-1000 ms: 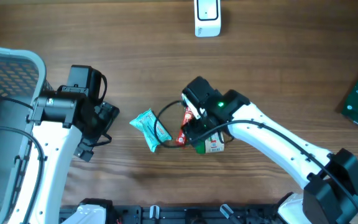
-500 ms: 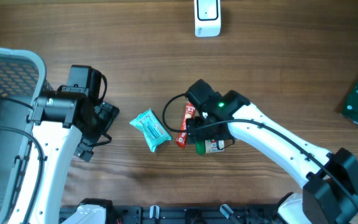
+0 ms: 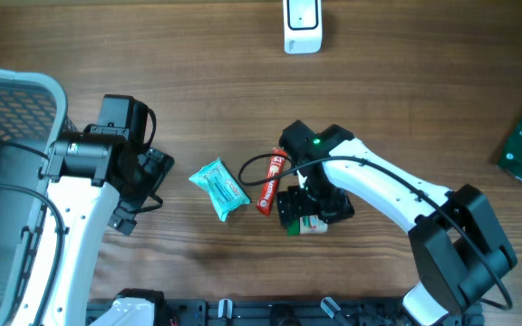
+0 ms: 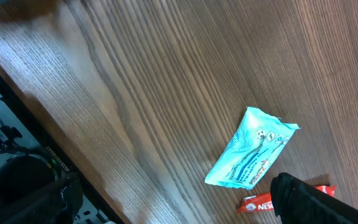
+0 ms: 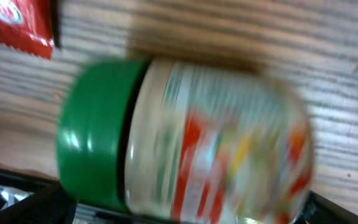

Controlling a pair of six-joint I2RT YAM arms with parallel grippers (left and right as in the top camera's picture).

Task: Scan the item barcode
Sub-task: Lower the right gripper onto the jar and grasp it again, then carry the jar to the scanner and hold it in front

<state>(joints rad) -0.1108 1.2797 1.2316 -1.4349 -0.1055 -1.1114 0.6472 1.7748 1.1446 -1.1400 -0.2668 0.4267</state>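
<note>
Zero scans done so far. Right hand wide open, low over green-lidded jar lying on worktop, not closed on it. Left hand wide open, empty. Left to do: grab jar, show barcode to scanner.

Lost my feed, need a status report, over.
Left gripper open, holding nothing. Right gripper open, over green-lidded jar lying sideways. Red sachet close beside lid.

One jar; one teal packet; one red packet; one scanner; one basket
</note>
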